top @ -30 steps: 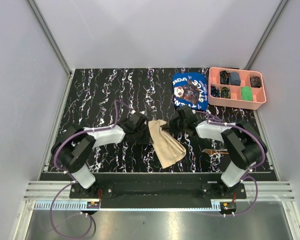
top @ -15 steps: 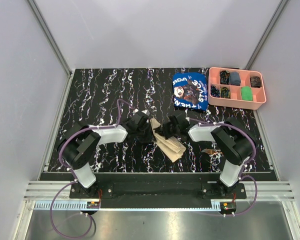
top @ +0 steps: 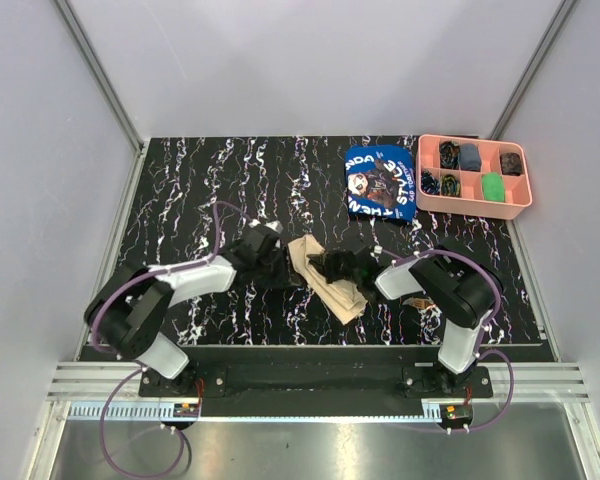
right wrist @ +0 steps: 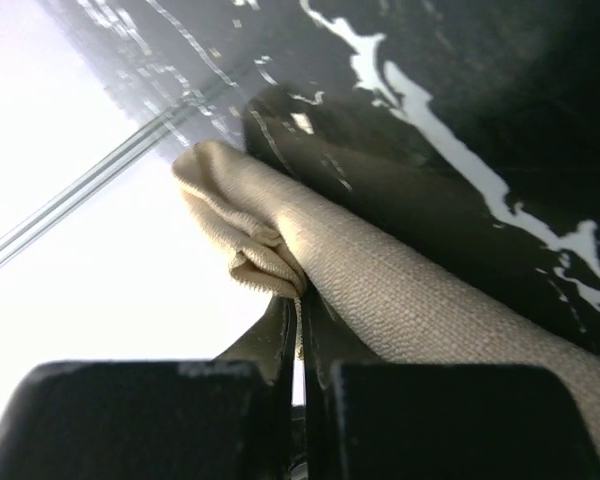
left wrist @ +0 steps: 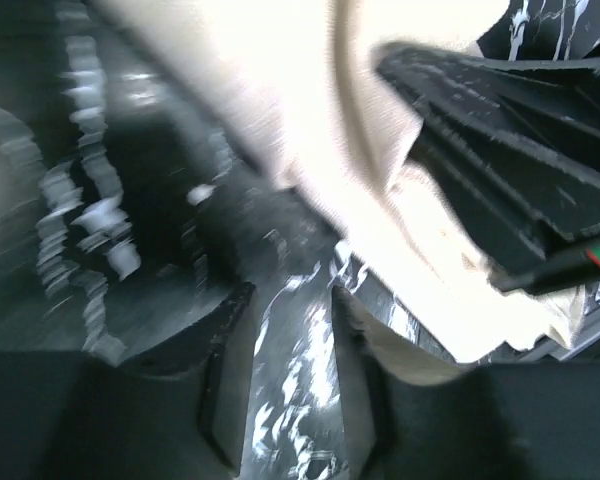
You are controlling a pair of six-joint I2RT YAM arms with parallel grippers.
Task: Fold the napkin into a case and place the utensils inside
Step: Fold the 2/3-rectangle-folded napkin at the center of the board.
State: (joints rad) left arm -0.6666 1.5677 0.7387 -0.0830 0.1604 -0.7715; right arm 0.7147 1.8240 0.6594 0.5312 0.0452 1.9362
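Note:
The beige napkin (top: pixel 332 282) lies as a narrow layered diagonal strip at the table's front middle. My right gripper (top: pixel 330 266) rests on its upper part; in the right wrist view it (right wrist: pixel 298 305) is shut on a bunched edge of the napkin (right wrist: pixel 400 290). My left gripper (top: pixel 272 258) is just left of the strip's far end. In the left wrist view it (left wrist: pixel 288 305) is open and empty, with bare table between its fingers and the napkin (left wrist: pixel 310 110) ahead of them. A thin brown utensil (top: pixel 416 298) peeks out under the right arm, mostly hidden.
A blue printed cloth (top: pixel 380 182) lies at the back right. A pink compartment tray (top: pixel 426 196) with small items stands beside it in the back right corner. Metal rails edge the black marbled table (top: pixel 190 190).
The left gripper has let go of the napkin and drawn back to the left. The right gripper has moved only slightly left over the napkin. The napkin is now a narrower strip.

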